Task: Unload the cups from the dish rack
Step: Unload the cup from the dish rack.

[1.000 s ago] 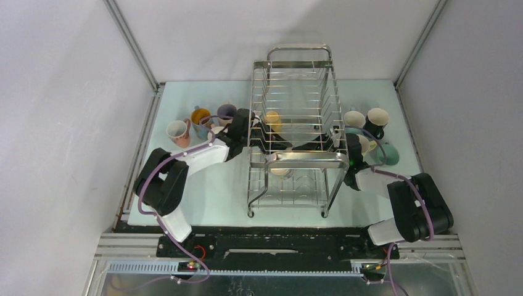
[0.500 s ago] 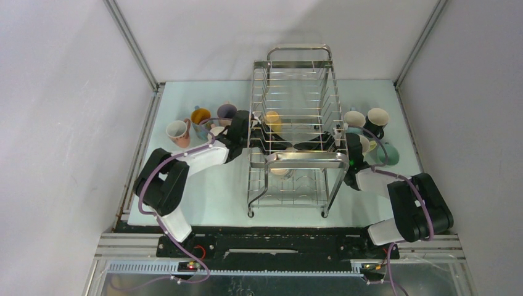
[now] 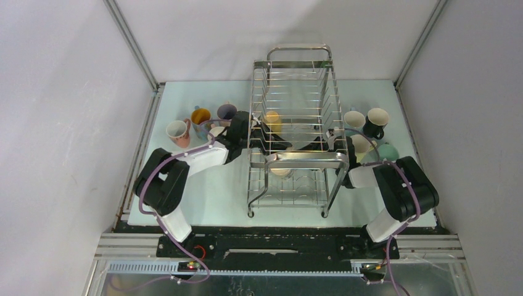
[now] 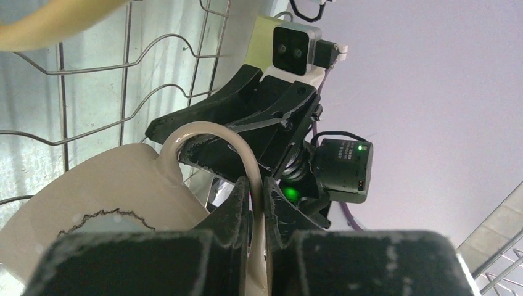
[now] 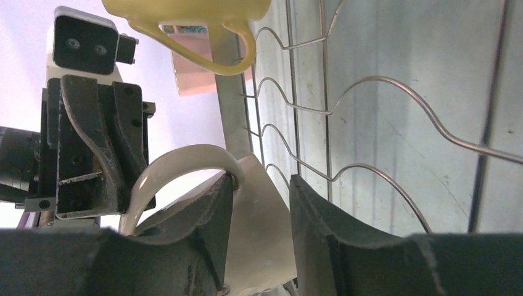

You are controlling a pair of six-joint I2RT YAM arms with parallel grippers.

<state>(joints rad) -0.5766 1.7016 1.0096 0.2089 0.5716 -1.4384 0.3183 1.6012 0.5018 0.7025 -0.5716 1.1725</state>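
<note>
Pinching the cream mug (image 4: pixel 111 191) by its handle with the left gripper (image 4: pixel 256 185), clenched hard, in the dish rack (image 3: pixel 306 161)'s lower tier. Straddling the same mug's wall with the right gripper (image 5: pixel 260 185), still part open; reads as a shared lift or handover to clear the wires. Counting: one yellow mug (image 3: pixel 272 120) racked alongside; four on the table (image 3: pixel 203 185) at left, pink mug (image 3: pixel 177 130), orange-lined mug (image 3: pixel 200 115), lilac mug (image 3: pixel 226 111), white mug; four at right, white mug (image 3: pixel 354 118), black mug (image 3: pixel 377 117), green mug (image 3: pixel 388 151), plus a pale mug (image 3: pixel 361 143) half hidden.
</note>
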